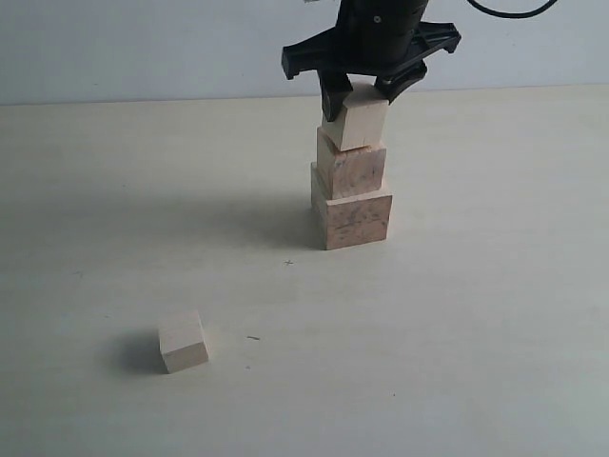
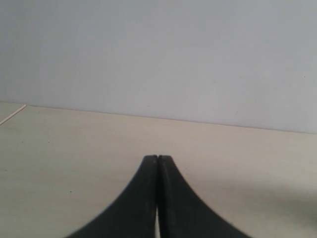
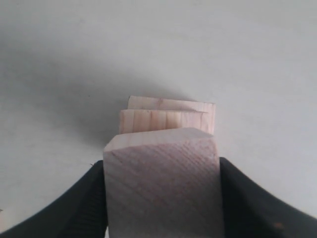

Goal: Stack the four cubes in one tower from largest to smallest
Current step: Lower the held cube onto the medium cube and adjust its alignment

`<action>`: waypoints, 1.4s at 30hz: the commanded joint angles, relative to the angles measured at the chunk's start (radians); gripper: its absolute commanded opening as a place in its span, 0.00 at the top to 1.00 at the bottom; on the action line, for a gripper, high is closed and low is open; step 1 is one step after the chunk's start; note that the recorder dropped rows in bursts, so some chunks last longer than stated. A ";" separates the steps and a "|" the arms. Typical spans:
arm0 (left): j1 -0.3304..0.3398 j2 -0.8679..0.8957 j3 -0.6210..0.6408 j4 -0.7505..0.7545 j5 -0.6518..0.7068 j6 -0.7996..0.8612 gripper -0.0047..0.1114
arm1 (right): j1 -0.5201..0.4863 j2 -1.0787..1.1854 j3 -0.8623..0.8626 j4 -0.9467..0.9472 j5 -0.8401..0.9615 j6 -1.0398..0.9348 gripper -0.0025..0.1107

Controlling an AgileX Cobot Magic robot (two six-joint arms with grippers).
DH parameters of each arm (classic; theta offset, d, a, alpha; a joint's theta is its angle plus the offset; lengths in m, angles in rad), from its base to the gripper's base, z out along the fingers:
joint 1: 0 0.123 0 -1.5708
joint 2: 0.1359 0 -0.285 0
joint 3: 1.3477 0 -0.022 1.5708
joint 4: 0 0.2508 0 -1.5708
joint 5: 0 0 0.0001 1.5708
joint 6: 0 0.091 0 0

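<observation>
The largest cube stands on the table with the second cube on top of it. My right gripper comes down from above and is shut on a third, paler cube, which is slightly tilted right at the second cube's top face. In the right wrist view this held cube fills the space between the black fingers, and the two stacked cubes show beyond it. The smallest cube lies alone at the front left. My left gripper is shut and empty over bare table.
The pale tabletop spreads all round the stack, with a light wall behind its far edge. A few tiny dark specks lie near the small cube.
</observation>
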 commanded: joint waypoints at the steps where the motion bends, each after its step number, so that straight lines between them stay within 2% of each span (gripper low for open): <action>1: -0.007 -0.007 0.004 -0.006 -0.001 -0.002 0.96 | -0.003 0.003 0.001 -0.006 -0.016 0.000 0.98; 20: -0.007 -0.007 0.004 -0.006 -0.001 -0.002 0.96 | -0.003 0.016 0.001 -0.017 -0.019 0.000 0.97; 23: -0.007 -0.007 0.004 -0.006 -0.001 -0.002 0.96 | -0.003 0.016 0.001 -0.017 -0.019 -0.006 0.91; 31: -0.007 -0.007 0.004 -0.006 -0.001 0.000 0.96 | -0.003 0.016 0.001 -0.002 -0.017 -0.006 0.62; 38: -0.007 -0.007 0.004 -0.006 -0.001 -0.002 0.96 | -0.003 0.016 0.001 0.016 -0.017 -0.006 0.52; 42: -0.007 -0.007 0.004 -0.006 -0.001 -0.002 0.96 | -0.003 0.011 0.001 0.016 -0.017 -0.006 0.40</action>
